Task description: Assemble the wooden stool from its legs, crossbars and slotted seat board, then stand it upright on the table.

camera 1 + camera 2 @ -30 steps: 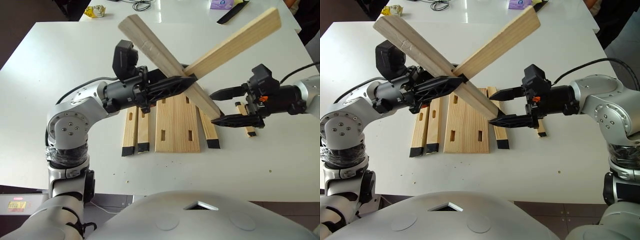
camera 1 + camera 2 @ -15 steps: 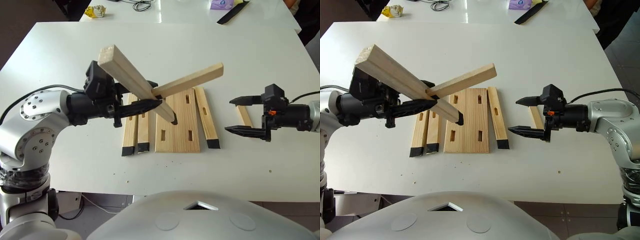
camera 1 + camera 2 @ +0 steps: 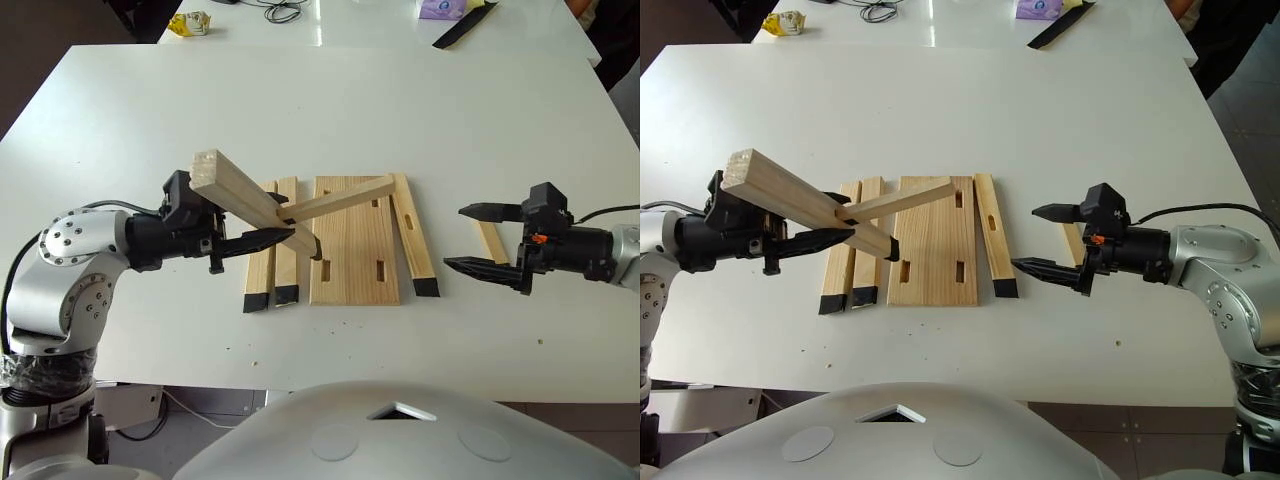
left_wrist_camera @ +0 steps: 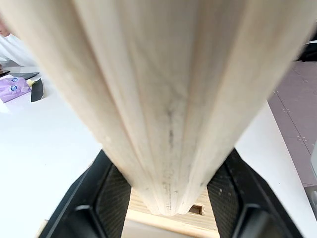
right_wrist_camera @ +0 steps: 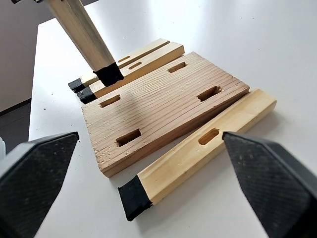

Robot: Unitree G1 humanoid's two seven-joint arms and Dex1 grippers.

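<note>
Left gripper (image 3: 272,238) clamped on a tilted leg (image 3: 238,189) with a crossbar (image 3: 340,197) joined to it, right gripper (image 3: 456,237) spread wide and empty, slotted seat board (image 3: 355,258) flat on the table (image 3: 400,110) between both grippers, loose leg (image 3: 414,242) just ahead of the right one.

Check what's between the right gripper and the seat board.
One slotted leg lying flat along the seat board's right edge, then bare table up to the right gripper; left eye view shows it.
</note>
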